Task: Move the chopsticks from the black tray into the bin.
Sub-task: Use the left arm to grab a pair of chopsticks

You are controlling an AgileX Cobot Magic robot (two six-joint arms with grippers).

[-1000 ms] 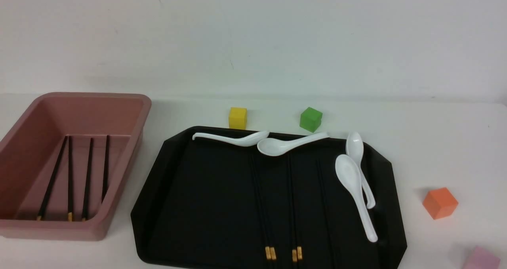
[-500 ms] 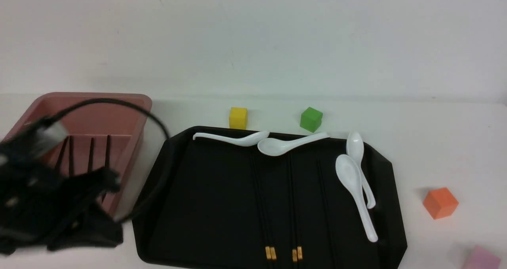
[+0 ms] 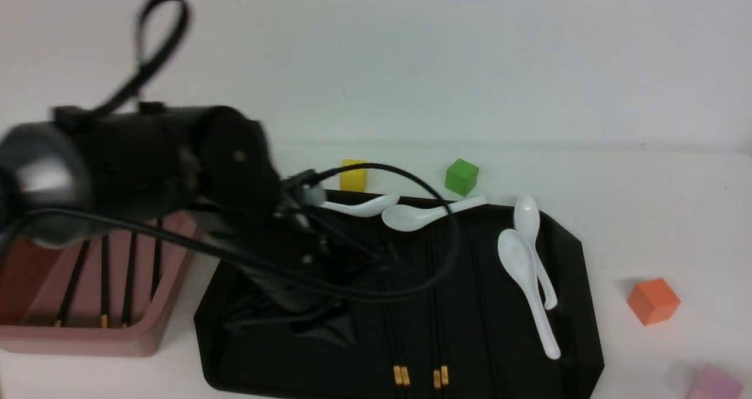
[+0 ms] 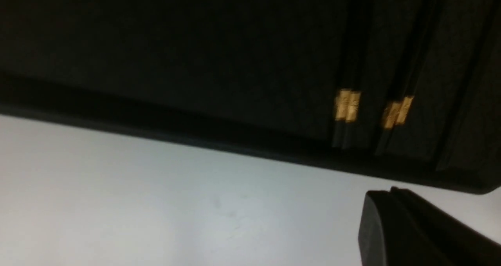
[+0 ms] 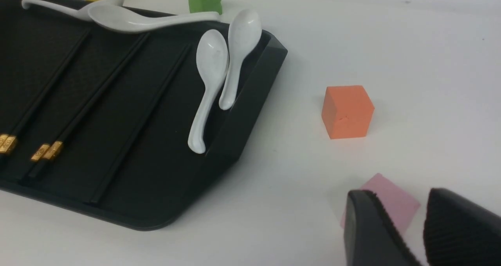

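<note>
Chopsticks flat in black tray

No legible text, label, brand, number or sign in any view. Gold bands on chopsticks carry faint marks, too small to read in right wrist view and blurred in left wrist view.

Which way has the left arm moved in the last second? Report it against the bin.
The left arm has swung down and rightward from over the bin to the black tray.
</note>
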